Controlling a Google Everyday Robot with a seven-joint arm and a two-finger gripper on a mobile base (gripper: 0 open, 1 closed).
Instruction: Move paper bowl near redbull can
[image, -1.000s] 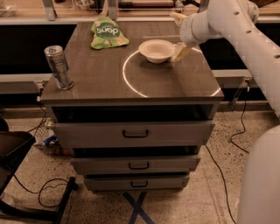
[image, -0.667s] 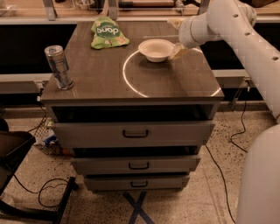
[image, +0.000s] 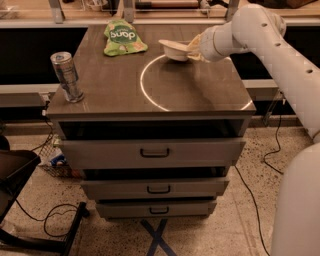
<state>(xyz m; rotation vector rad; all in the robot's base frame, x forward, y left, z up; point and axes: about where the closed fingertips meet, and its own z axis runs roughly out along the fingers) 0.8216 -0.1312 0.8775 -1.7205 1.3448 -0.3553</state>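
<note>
Paper bowl (image: 174, 51) is held at its rim by the gripper (image: 192, 50), fingers closed, well apart from the redbull can (image: 66, 76); the carry is judged barely begun.

"dang" in white, upside down, on green snack bag (image: 124, 37)

The bowl (image: 174, 50) is off-white. At its right rim is the pale tan end effector (image: 194, 50), on a glossy white arm (image: 260, 35). The can (image: 66, 76) is silver-grey with dark markings. The snack bag (image: 123, 37) is bright green with white lettering. The desk (image: 200, 90) has a dark grey-brown grained top marked with a thin white ring (image: 145, 90). Its drawers (image: 150, 150) are grey with dark handles. The floor (image: 240, 220) is speckled beige and carries a blue tape cross (image: 157, 240).
</note>
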